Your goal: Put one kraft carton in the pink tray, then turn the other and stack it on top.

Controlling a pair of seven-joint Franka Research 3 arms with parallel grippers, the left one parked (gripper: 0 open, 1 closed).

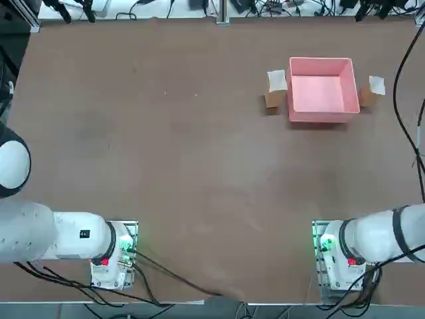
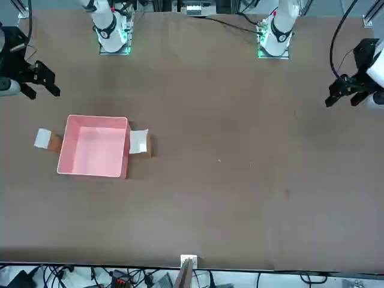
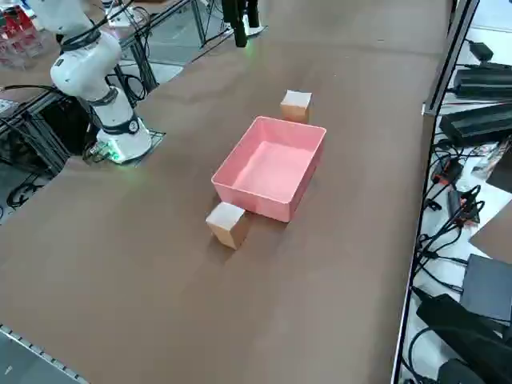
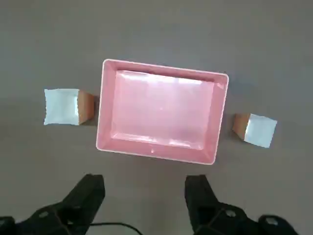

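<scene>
Black two-finger right tool (image 4: 145, 182): fingers spread wide, nothing between them, held up over the brown table (image 2: 240, 180) on the robot's side of the tray. Rectangular, shallow pink plastic tray (image 1: 323, 90) sits flat, nothing in it. Both cartons outside, on the table, pale face up: one small tan-brown cardboard carton with a whitish face (image 1: 276, 89) just beside the tray's left wall, its look-alike small tan-brown cardboard carton (image 1: 373, 91) just beside the right wall. Step in hand, judged: approach for first pick. Next move: choose a carton, line up the fingers across its sides, go down, close, lift clear of the rim, set flat inside. Tray wall is near the cartons; a finger could bump it during the pick. Turn-and-stack comes after.
</scene>
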